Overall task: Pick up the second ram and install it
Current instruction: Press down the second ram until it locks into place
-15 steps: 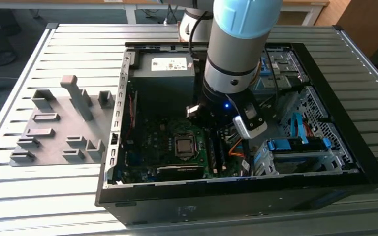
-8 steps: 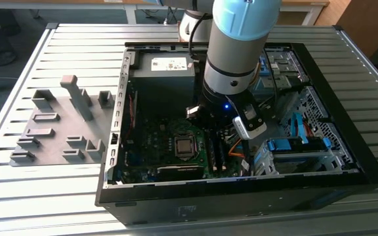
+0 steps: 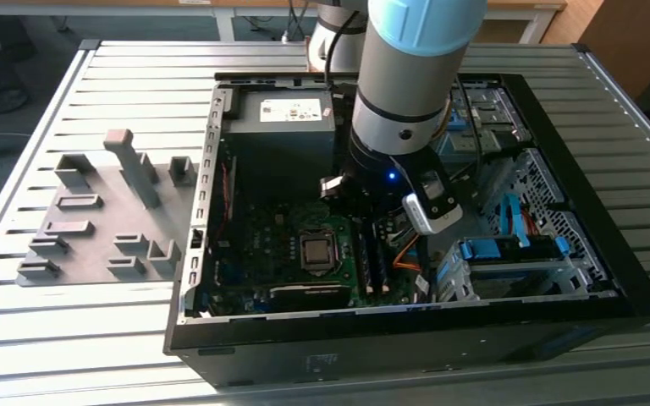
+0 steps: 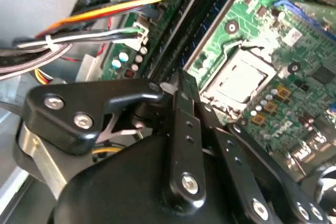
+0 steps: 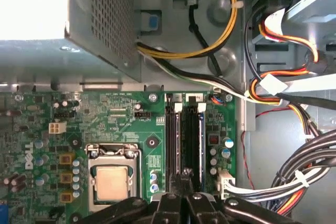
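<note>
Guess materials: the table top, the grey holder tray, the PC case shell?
Table top: looks like bare aluminium, ribbed slats with a dull silver sheen. Grey holder tray: likely matte plastic, flat uniform grey, blocky moulded posts. PC case: outer shell black, painted metal or plastic, can't tell; inner walls look like bare sheet steel.

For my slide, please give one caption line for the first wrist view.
Gripper poised over the memory slots on the green motherboard, beside the processor socket.

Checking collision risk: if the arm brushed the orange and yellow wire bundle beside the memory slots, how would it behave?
Likely floppy: the wire bundle hangs in loose curves, so it should bend aside. Probably it would not swing far, since a white tie binds it. Light too, judging by the thin wires.
</note>
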Controlling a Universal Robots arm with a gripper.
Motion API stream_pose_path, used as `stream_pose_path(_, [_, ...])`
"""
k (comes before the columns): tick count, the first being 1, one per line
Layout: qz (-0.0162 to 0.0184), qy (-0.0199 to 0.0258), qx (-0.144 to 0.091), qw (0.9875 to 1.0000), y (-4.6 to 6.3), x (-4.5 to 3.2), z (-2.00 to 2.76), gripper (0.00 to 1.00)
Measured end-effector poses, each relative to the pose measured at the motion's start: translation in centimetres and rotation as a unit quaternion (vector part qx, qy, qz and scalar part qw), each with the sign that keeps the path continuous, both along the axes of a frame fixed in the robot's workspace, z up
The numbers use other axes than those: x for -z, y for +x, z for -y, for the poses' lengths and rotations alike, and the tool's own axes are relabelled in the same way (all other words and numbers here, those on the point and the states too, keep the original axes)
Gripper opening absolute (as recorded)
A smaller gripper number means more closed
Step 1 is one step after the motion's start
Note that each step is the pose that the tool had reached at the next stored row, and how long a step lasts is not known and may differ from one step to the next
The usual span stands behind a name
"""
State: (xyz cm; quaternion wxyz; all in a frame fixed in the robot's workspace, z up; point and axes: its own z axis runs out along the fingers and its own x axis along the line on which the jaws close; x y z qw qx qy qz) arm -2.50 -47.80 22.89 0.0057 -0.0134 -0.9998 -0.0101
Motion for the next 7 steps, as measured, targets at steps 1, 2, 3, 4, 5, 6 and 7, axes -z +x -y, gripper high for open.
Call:
stream_pose_path(1, [0.0, -0.0001, 0.0, 1.0, 0.0, -0.02, 0.01, 0.11])
stream_pose_path(2, [-0.0001, -0.0003, 0.0, 1.0, 0.0, -0.04, 0.01, 0.11])
stream_pose_path(3, [-0.0001, -0.0002, 0.0, 1.0, 0.0, -0.05, 0.01, 0.11])
stream_pose_path(4, [-0.0001, -0.0003, 0.0, 1.0, 0.0, -0.08, 0.01, 0.11])
stream_pose_path(5, [-0.0001, -0.0003, 0.0, 1.0, 0.0, -0.1, 0.01, 0.11])
stream_pose_path(6, [-0.0001, -0.0003, 0.0, 1.0, 0.0, -0.11, 0.01, 0.11])
stream_pose_path(7, [-0.0001, -0.0003, 0.0, 1.0, 0.0, -0.12, 0.01, 0.11])
